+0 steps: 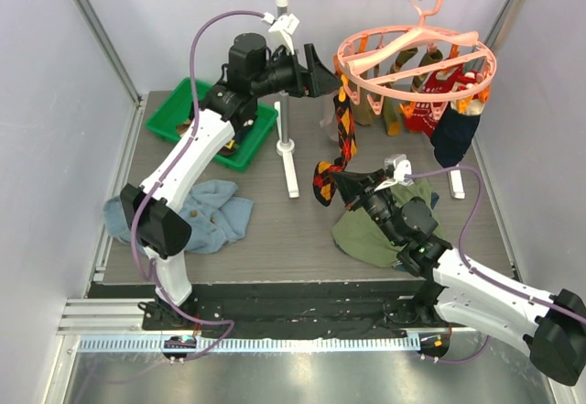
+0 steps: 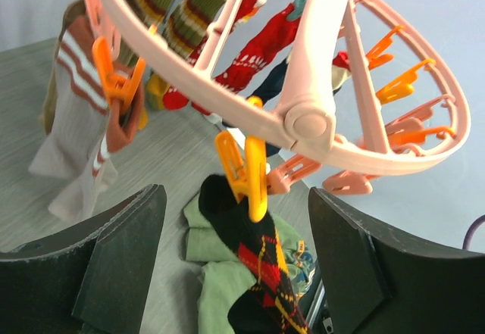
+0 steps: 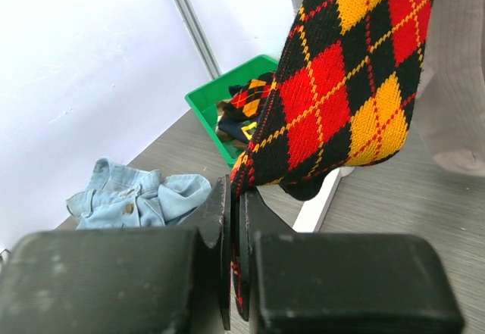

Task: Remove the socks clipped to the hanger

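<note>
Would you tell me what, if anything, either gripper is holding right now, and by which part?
The right gripper pinches the black, red and yellow argyle sock by its lower, hanging end. The left gripper is open and holds nothing.

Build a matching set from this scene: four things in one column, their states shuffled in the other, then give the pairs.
1. left gripper
2. right gripper
3. green bin
4. denim shirt

a. crumpled on the table
b. shut on the argyle sock
c. open beneath the hanger
d. has socks inside

Pairs: 1-c, 2-b, 3-d, 4-a
</note>
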Tool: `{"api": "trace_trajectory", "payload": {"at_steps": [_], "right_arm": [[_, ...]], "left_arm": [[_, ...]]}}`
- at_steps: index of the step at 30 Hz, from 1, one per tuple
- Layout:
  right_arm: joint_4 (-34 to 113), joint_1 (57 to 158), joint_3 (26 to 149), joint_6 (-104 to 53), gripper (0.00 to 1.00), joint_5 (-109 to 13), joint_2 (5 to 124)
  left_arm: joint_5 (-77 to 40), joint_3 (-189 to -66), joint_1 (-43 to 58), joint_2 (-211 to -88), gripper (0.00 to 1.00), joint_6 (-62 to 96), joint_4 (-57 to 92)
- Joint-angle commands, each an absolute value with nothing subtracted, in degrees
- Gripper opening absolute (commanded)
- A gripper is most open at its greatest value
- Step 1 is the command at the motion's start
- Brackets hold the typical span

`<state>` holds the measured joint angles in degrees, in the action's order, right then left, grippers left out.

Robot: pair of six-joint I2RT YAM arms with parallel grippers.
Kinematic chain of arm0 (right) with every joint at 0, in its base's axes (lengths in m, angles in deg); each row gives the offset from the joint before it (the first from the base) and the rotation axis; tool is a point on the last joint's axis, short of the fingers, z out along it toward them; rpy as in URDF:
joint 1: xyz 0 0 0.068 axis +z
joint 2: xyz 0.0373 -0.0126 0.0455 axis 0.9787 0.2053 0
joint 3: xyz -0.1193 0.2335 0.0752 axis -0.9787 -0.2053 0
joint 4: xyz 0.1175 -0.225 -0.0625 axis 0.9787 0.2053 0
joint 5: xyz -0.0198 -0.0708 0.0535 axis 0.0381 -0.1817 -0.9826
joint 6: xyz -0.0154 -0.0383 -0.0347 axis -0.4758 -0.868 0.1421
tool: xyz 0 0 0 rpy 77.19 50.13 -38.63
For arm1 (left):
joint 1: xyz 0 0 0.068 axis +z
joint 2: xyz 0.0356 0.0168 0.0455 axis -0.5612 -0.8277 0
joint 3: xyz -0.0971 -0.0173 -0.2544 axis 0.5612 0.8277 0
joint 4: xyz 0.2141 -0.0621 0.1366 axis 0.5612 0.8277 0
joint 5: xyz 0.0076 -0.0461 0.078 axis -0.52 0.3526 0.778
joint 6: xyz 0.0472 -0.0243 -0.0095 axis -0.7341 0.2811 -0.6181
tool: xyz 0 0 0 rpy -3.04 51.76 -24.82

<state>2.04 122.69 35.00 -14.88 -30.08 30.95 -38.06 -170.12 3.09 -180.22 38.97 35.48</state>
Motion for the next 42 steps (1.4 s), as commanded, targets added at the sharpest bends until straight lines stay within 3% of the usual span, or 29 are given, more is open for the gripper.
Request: {"api": "trace_trajectory", "payload": {"at_steps": [1,8,19,25,42], "right_arm": [[0.23,122.89,35.03,-14.29,0.01,-31.99,29.42],[-0.74,122.89,34.41,-13.59,0.01,-32.35,29.15],[-0.91,122.98,34.59,-13.94,0.01,-32.70,28.98],[-0.91,122.98,34.41,-14.03,0.01,-32.70,28.62],[-1.27,122.98,35.03,-13.59,0.01,-33.40,29.59]], "left_arm": [[-42.06,-174.34,3.20,-181.69,0.78,40.83,30.17],[-43.99,-175.05,3.12,-184.15,0.72,43.55,27.18],[-48.73,-172.67,3.20,-186.96,0.70,46.19,20.25],[-52.42,-171.36,3.12,-188.37,0.62,51.37,12.07],[-57.00,-164.06,3.91,-188.90,0.72,55.25,1.87]]}}
